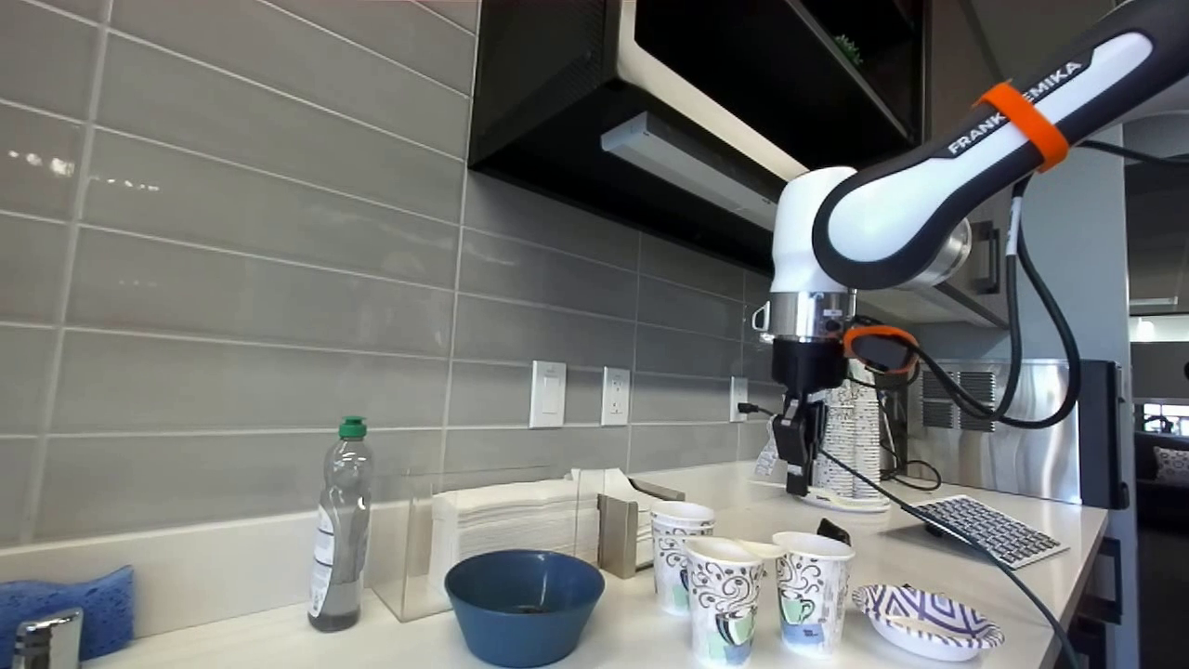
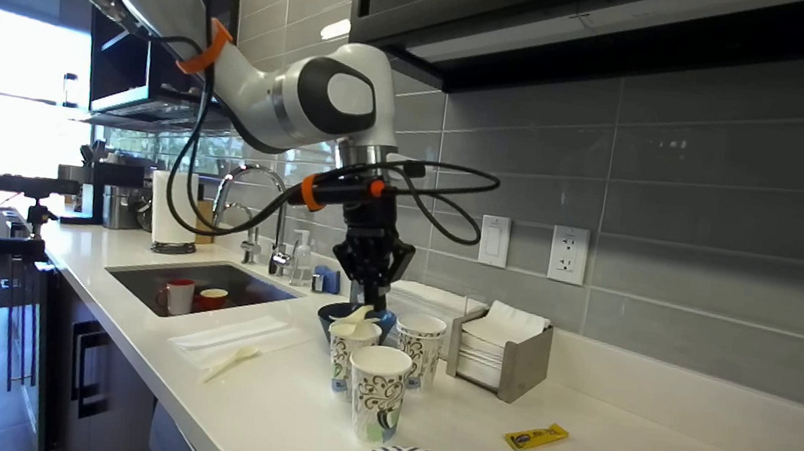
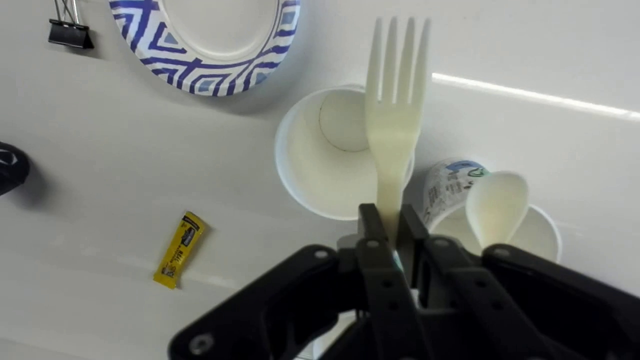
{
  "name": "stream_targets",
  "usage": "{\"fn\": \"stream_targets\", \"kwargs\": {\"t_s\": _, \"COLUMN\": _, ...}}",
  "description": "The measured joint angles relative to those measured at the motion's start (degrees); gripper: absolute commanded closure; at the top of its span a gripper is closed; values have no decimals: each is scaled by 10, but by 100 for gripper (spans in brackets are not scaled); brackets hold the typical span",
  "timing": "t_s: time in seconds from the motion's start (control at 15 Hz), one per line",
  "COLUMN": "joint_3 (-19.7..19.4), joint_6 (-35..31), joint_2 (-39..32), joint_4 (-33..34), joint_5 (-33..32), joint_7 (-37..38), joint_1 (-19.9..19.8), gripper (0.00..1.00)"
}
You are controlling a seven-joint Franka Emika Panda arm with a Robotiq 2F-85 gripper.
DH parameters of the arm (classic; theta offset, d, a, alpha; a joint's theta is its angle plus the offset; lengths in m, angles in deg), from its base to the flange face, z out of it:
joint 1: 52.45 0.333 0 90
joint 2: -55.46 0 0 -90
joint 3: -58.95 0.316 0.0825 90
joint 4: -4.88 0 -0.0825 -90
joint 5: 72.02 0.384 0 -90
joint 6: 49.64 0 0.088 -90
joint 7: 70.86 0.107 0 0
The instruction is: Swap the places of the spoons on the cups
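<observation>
In the wrist view the Robotiq gripper [image 3: 390,220] is clamped on the handle of a cream plastic fork [image 3: 394,122], the tines pointing away from it and overlapping one side of a paper cup [image 3: 320,175]; whether fork and rim touch I cannot tell. Just right of the gripper there, a cream plastic spoon [image 3: 497,202] has its bowl over a neighbouring printed paper cup [image 3: 445,192], its handle hidden behind a black finger. In both exterior views the gripper points downward.
</observation>
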Motion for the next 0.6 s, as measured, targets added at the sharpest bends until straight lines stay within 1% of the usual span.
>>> {"fn": "stream_targets", "kwargs": {"t_s": 0.13, "joint_3": 9, "joint_6": 22, "joint_2": 21, "joint_4": -7, "joint_5": 3, "joint_7": 0, "joint_1": 12, "gripper": 97}}
{"fn": "stream_targets", "kwargs": {"t_s": 0.2, "joint_3": 13, "joint_6": 31, "joint_2": 30, "joint_4": -13, "joint_5": 5, "joint_7": -1, "joint_1": 20, "gripper": 88}}
{"fn": "stream_targets", "kwargs": {"t_s": 0.53, "joint_3": 12, "joint_6": 33, "joint_2": 32, "joint_4": -16, "joint_5": 5, "joint_7": 1, "joint_1": 22, "gripper": 88}}
{"fn": "stream_targets", "kwargs": {"t_s": 0.6, "joint_3": 12, "joint_6": 33, "joint_2": 31, "joint_4": -16, "joint_5": 5, "joint_7": 1, "joint_1": 22, "gripper": 97}}
